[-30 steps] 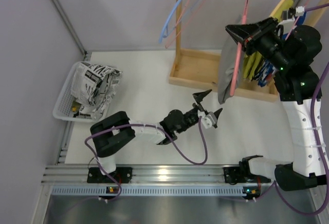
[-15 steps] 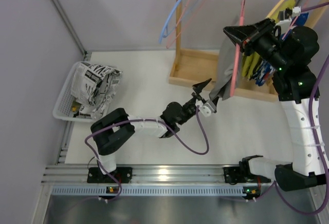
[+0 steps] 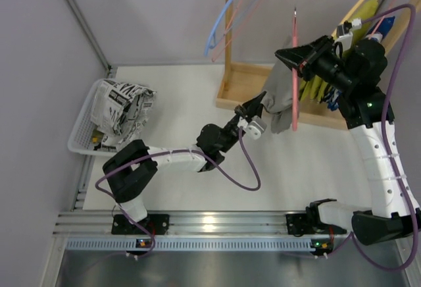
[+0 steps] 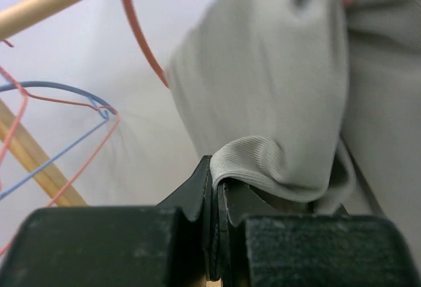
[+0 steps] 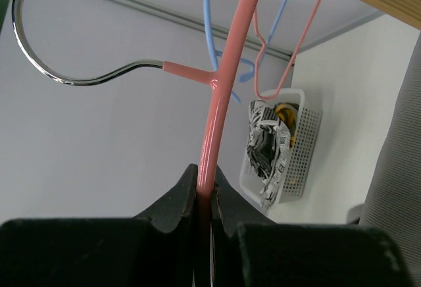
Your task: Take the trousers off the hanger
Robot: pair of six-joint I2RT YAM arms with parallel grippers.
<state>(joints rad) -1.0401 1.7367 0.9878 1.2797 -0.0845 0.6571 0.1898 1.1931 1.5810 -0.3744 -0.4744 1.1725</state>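
Note:
The grey trousers [image 3: 279,99] hang draped over the pink hanger [image 3: 295,83] in front of the wooden rack. My right gripper [image 3: 294,56] is shut on the hanger's upper arm, holding it up in the air. In the right wrist view the pink hanger [image 5: 220,103] runs up from between the jaws of the right gripper [image 5: 205,175] to its metal hook [image 5: 66,79]. My left gripper [image 3: 253,112] reaches up from the table and is shut on the trousers' lower edge. In the left wrist view a ribbed fold of the trousers [image 4: 276,89] is pinched in the left gripper [image 4: 216,175].
A white basket [image 3: 82,129] at the left holds black-and-white patterned cloth [image 3: 125,112]. The wooden rack [image 3: 230,37] carries a light blue hanger [image 3: 230,10], a tan hanger [image 3: 362,4] and a yellow-green garment [image 3: 322,83] behind my right arm.
My left gripper has risen to the trousers' hem and shut on it. The right arm has carried the hanger and trousers a little to the left.

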